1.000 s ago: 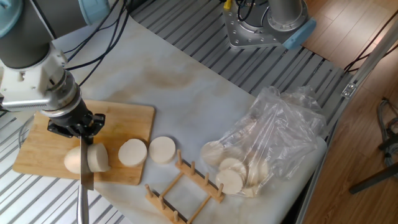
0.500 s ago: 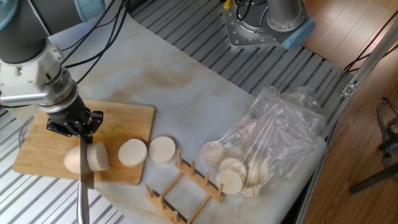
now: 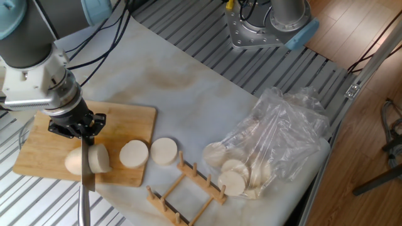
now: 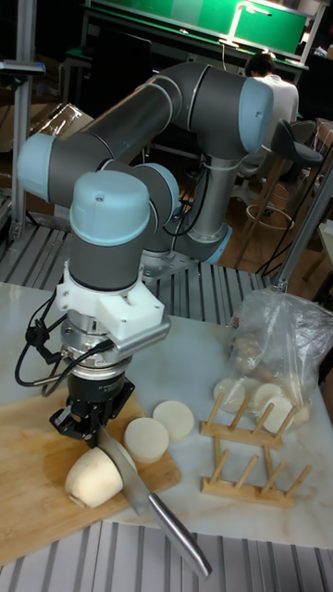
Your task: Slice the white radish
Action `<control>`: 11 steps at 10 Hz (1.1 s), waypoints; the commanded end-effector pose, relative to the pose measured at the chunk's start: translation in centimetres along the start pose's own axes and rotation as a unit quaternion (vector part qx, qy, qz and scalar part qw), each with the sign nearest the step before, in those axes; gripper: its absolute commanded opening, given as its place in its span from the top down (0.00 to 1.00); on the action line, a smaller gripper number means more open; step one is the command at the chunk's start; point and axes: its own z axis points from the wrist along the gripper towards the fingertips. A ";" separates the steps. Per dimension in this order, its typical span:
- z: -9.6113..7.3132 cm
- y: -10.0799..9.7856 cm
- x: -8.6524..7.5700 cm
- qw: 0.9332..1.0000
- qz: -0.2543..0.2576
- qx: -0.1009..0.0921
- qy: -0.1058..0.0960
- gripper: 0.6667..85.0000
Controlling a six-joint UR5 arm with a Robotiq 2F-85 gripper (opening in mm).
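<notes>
Now, far left, the gripper (image 3: 80, 129) stands over the cutting board (image 3: 129, 119), fingers clamped on a knife (image 3: 87, 172) whose blade is sunk into the white radish (image 3: 81, 161) lying on the board. Just right, two slices (image 3: 134, 153) sit by the board's edge, then a wooden rack (image 3: 186, 185), then a plastic bag (image 3: 282, 135) holding pale rounds.

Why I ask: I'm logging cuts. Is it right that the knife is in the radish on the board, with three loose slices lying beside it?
Not quite: two loose slices lie beside it, not three, as the fixed view shows. The rest holds: the gripper has the knife in the white radish on the cutting board.
</notes>
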 end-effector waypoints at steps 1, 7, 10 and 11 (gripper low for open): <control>-1.1 -0.8 1.2 1.000 -0.013 -0.008 -0.001 0.99; -2.2 1.2 -1.0 0.999 0.001 -0.030 -0.014 0.99; -2.1 1.4 -1.6 0.999 -0.001 -0.033 -0.024 0.99; -1.8 1.3 -1.4 0.999 -0.001 -0.031 -0.022 0.99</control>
